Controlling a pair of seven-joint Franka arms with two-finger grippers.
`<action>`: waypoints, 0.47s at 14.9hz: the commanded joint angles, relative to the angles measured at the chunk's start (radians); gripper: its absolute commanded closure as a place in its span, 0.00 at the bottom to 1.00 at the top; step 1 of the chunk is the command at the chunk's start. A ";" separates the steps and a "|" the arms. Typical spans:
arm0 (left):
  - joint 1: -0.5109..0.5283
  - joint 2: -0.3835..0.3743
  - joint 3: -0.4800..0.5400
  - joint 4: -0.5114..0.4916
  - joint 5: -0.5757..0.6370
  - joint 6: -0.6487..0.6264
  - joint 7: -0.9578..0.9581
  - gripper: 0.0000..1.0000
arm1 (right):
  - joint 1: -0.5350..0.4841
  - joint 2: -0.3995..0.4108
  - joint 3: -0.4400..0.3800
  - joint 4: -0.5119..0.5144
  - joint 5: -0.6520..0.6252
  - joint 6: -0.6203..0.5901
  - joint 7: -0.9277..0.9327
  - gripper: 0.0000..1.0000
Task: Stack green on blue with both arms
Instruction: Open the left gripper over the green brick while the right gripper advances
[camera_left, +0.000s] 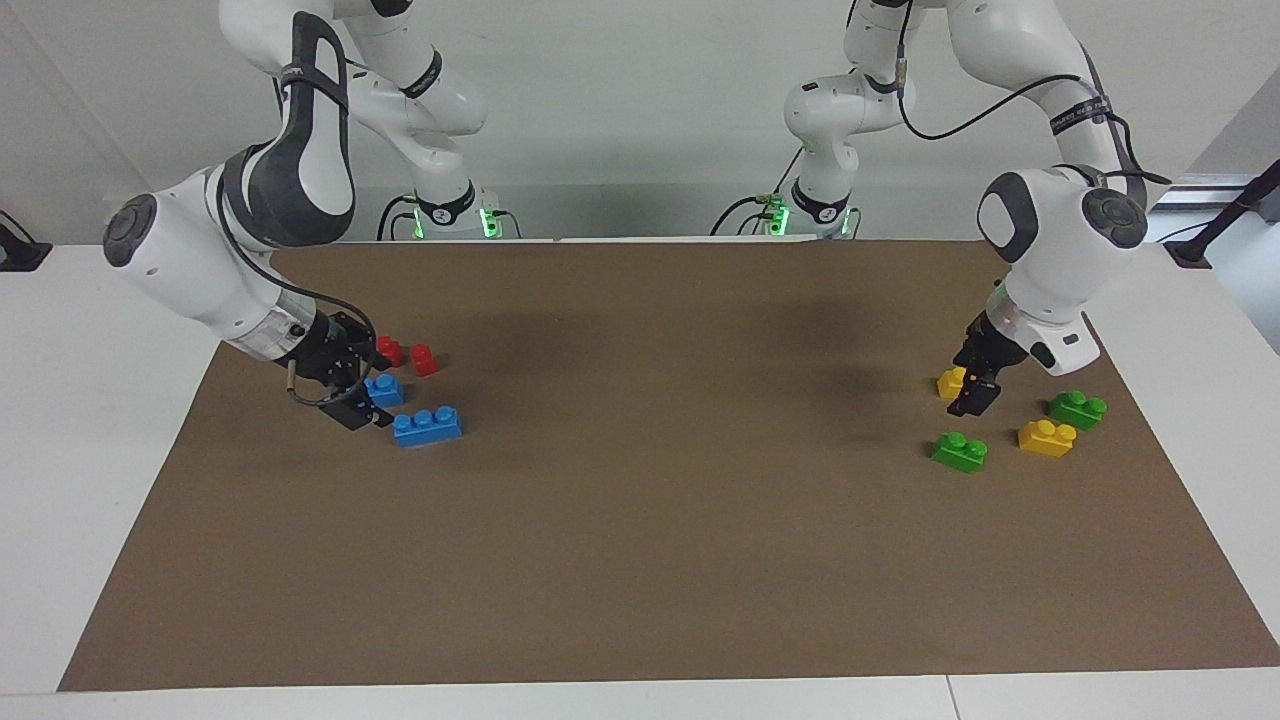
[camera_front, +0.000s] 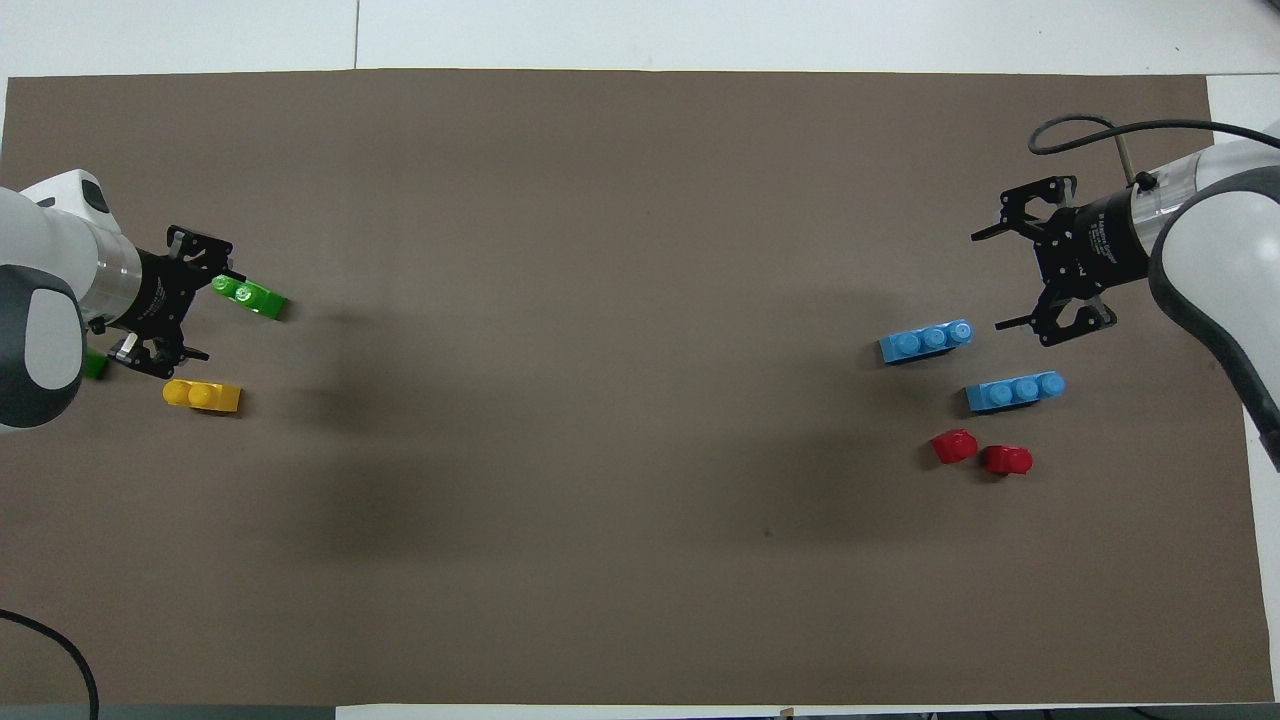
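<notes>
Left claw (camera_left: 975, 397) hangs released just beside the bright-green 2-stud brick (camera_left: 960, 452) at the left arm's end of the table (camera_left: 640, 560), while right claw (camera_front: 1020, 280) sits released beside the blue 3-stud brick (camera_front: 927, 341).

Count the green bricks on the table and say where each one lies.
2. One green brick lies farthest from the robots at the left arm's end. The other green brick sits nearer the robots, beside a yellow brick. The arms may hide more.
</notes>
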 joint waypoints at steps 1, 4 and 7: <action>0.014 0.065 -0.005 0.073 -0.015 0.009 -0.010 0.00 | -0.022 -0.008 0.009 -0.065 0.038 0.067 0.008 0.02; 0.015 0.144 -0.004 0.146 -0.014 0.000 -0.011 0.00 | -0.028 0.016 0.009 -0.076 0.038 0.074 -0.010 0.02; 0.023 0.189 -0.002 0.174 -0.008 0.009 -0.011 0.00 | -0.033 0.045 0.009 -0.076 0.041 0.080 -0.049 0.02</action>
